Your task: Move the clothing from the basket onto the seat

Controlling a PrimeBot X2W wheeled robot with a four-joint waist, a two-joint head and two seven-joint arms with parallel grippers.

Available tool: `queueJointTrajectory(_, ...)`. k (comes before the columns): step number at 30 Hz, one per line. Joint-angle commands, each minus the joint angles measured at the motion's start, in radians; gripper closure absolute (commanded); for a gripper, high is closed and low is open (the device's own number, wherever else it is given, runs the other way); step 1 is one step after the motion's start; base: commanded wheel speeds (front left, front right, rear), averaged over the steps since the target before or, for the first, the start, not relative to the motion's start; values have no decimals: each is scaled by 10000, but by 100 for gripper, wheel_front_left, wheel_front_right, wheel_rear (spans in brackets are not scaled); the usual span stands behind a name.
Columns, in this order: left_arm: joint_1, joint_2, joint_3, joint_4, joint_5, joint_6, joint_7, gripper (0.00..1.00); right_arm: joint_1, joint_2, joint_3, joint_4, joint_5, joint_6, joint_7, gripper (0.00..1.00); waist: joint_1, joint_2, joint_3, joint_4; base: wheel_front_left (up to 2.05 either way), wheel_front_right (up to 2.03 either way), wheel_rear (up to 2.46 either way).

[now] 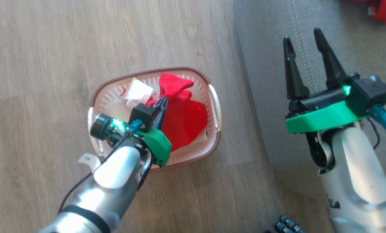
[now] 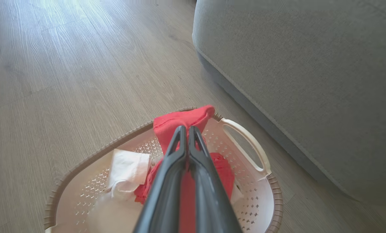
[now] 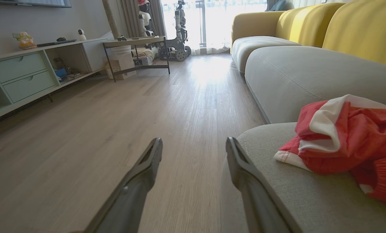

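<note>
Partly done. One red garment seen laid on seat, far right. Remaining clothing found in basket on floor, left of seat. Left claw clenched on red fold; carry to seat not yet made. Right claw spread, empty, over seat edge.

Open wood floor left of and beyond the basket, just a narrow strip between its right handle and the grey seat, red clothing heaped over the basket's middle and right with some bare perforated plastic at left, and free cushion short of a red-and-white garment lying on the seat
</note>
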Motion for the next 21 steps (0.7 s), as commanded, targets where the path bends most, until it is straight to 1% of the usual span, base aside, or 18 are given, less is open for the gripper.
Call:
queueJointTrajectory(1,293,71,245,-471,-126,169,-150,100,255,91,111,-231,-75,-4,-64,0,0,-1,-535,162,0,0,0)
queueJointTrajectory(4,513,71,316,-807,-196,294,-163,100,381,91,67,-184,-113,-4,-64,0,0,-1,-795,201,0,0,0)
queueJointTrajectory(5,636,71,366,-977,-231,351,-168,95,449,91,48,-155,-127,-4,-64,0,0,-1,-926,212,0,0,0)
queueJointTrajectory(6,754,71,386,-1134,-235,395,-171,74,511,91,25,-131,-140,-4,-64,0,0,-1,-1052,223,0,0,0)
queueJointTrajectory(7,874,76,421,-1316,-231,454,-173,58,572,91,3,-106,-155,-4,-64,0,0,-1,-1176,235,0,0,0)
queueJointTrajectory(8,1004,95,472,-1515,-238,498,-174,51,631,91,-14,-79,-165,-4,-64,0,0,-1,-1299,242,0,0,0)
queueJointTrajectory(10,1265,171,571,-1875,-240,589,-176,35,738,91,-32,-17,-171,-4,-64,0,0,-1,-1533,249,0,0,0)
queueJointTrajectory(12,1529,247,678,-2207,-270,668,-177,22,837,91,-49,59,-181,-4,-64,0,0,-1,-1760,256,0,0,0)
queueJointTrajectory(13,1658,285,720,-2356,-284,704,-177,18,889,91,-63,95,-193,-4,-64,0,0,-1,-1872,266,0,0,0)
queueJointTrajectory(14,1784,325,742,-2474,-295,735,-177,5,940,91,-75,133,-203,-4,-64,0,0,-1,-1977,275,0,0,0)
queueJointTrajectory(15,1895,363,758,-2593,-293,773,-177,0,991,91,-90,167,-212,-4,-64,0,0,-1,-2074,290,0,0,0)
queueJointTrajectory(21,2498,497,909,-3104,-417,877,-178,0,1300,91,-176,362,-271,-4,-51,0,0,-1,-2653,396,0,0,0)
